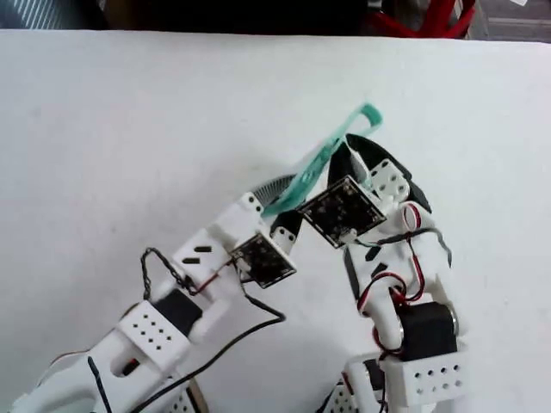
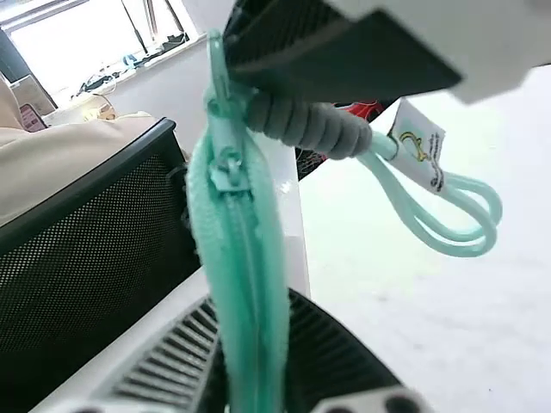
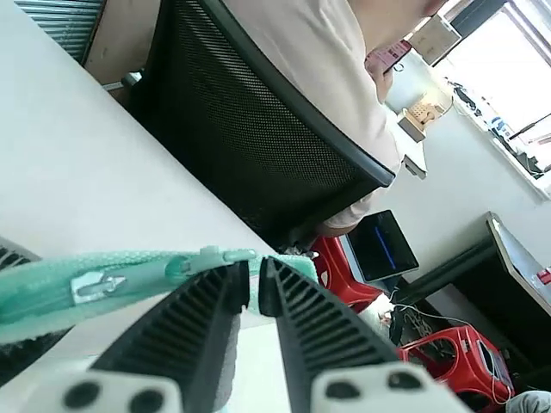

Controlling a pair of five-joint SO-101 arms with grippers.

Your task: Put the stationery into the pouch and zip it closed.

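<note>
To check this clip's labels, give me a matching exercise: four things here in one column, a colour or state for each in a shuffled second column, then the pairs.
Things:
1 pouch
2 tag
3 chair
4 right gripper

Colour or state:
A black mesh
B shut on the pouch's end
C white, hanging on the loop
D mint green

Pairs: 1-D, 2-C, 3-A, 4-B
</note>
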